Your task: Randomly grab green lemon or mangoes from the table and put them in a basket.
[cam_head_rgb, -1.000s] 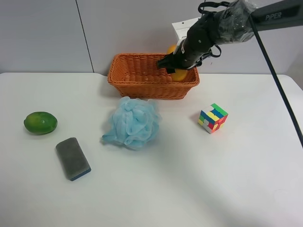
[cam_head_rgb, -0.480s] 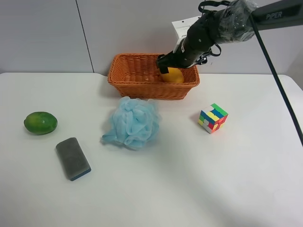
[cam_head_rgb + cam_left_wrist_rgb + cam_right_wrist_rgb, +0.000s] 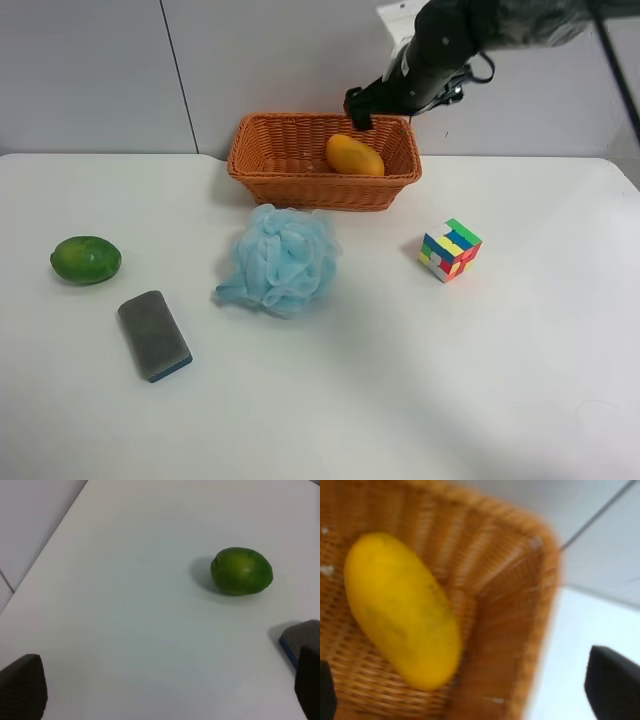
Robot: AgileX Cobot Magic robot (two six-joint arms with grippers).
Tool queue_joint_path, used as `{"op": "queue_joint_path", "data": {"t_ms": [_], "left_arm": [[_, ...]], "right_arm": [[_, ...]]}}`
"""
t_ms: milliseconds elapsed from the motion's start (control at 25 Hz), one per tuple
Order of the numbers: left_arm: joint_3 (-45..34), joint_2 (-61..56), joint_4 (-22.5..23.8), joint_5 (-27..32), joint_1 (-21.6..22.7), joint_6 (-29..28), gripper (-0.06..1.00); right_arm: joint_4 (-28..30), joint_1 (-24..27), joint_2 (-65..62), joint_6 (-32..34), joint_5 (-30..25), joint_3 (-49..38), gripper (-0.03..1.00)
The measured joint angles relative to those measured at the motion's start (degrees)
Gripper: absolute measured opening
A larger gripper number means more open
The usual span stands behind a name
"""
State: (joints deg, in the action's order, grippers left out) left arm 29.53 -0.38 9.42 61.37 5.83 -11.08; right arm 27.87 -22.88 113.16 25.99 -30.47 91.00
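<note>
A smooth oblong mango (image 3: pixel 354 155) lies in the woven wicker basket (image 3: pixel 300 188). The right tool (image 3: pixel 469 685) and left tool (image 3: pixel 165 682) gape wide, empty.

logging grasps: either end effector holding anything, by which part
Nothing held: left end effector and right end effector are open; orange-yellow oblong mango lies in the wicker basket.

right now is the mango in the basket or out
In. The mango lies on the basket floor; the right gripper is open above it.

No writing, label, brand or number is legible anywhere.
</note>
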Motion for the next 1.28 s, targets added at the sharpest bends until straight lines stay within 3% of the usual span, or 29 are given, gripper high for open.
{"op": "queue_joint_path", "data": {"t_ms": [320, 520, 720, 1080, 1280], "left_arm": [[0.0, 0.0, 0.0, 0.0, 0.0, 0.0, 0.99], [0.0, 0.0, 0.0, 0.0, 0.0, 0.06, 0.99], [0.0, 0.0, 0.0, 0.0, 0.0, 0.06, 0.99], [0.0, 0.0, 0.0, 0.0, 0.0, 0.06, 0.99], [0.0, 0.0, 0.0, 0.0, 0.0, 0.06, 0.99]], "right_arm": [[0.87, 0.0, -19.05, -10.19, -17.92, 0.3, 0.99], [6.66, 0.56, -28.11, -11.64, -27.05, 0.3, 0.99], [10.93, 4.56, -35.44, -11.7, -36.41, 0.3, 0.99], [11.15, 16.77, -46.44, -11.8, -38.87, -0.4, 0.99], [8.9, 18.13, -56.33, -11.8, -38.89, -8.31, 0.99]]}}
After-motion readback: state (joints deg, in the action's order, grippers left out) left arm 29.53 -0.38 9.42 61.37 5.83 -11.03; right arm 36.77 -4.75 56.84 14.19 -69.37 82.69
